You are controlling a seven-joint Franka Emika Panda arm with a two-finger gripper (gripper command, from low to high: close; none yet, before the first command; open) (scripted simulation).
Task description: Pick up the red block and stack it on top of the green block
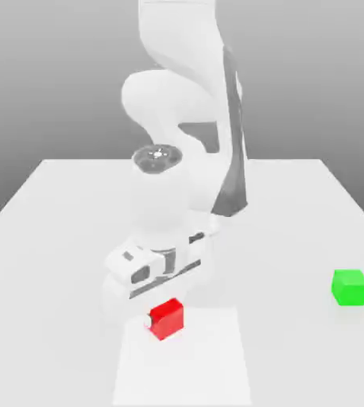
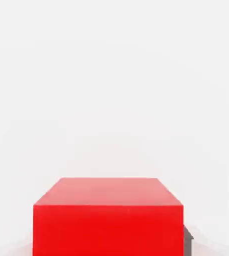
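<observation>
The red block rests on the white table toward the front, a little to the exterior view's left of centre. My gripper has come straight down over it from the white hand, and its fingers are shut on the red block's sides. In the hand view the red block looms close, with a dark finger pad pressed against one side. The green block sits by itself on the table, far off to the exterior view's right.
The arm's white base and links rise behind the hand at the table's middle. A paler rectangular patch marks the table surface under and in front of the red block.
</observation>
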